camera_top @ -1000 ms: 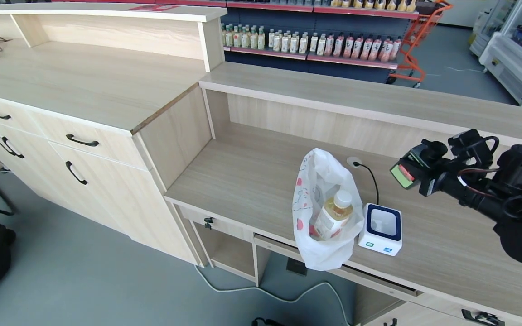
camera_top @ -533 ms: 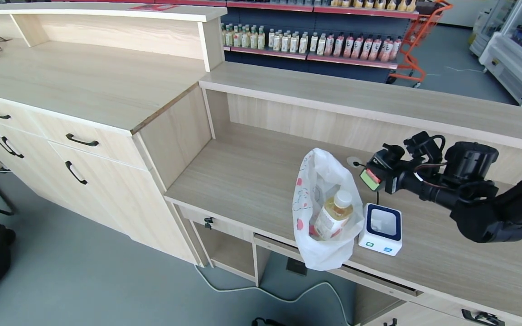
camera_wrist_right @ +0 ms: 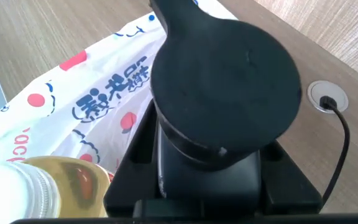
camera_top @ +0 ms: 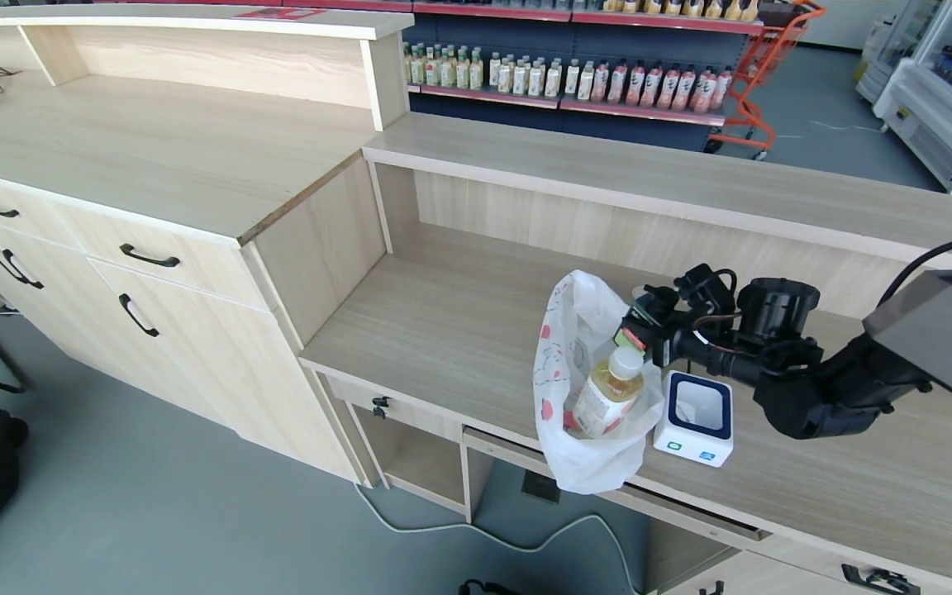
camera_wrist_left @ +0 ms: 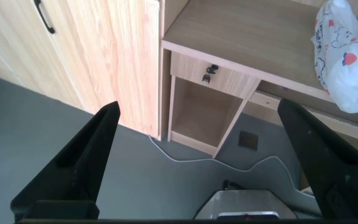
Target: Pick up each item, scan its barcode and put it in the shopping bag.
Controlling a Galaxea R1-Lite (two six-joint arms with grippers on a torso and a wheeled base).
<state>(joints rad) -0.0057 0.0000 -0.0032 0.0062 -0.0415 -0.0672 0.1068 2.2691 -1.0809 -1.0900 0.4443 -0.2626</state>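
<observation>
- Head view, on the pale wood surface: white shopping bag with red print, mouth open upward, lower part sagging over the near edge.
- Inside the shopping bag: bottle of amber drink, white cap uppermost, leaning toward the bag's right side, label visible through the opening.
- Just beside the shopping bag, on its right and touching the plastic: white scanner, dark-framed window facing up.
- At the shopping bag's right rim, just above the bottle's cap: right pincer, closed on a small item showing green and red faces; kind of item not determinable.
- Right wrist view, past the pincer's black body: printed plastic of the shopping bag and the bottle's cap and shoulder directly below.
- Behind the shopping bag, on the same surface: round cable port with a black cable running out of it.
- Left wrist view: left pincer spread wide, nothing between its dark fingers, held high over grey floor and well apart from the shopping bag.
- Same view, below and to the left of the shopping bag: open cabinet bay under the surface, with a pale cord on the floor at its foot.
</observation>
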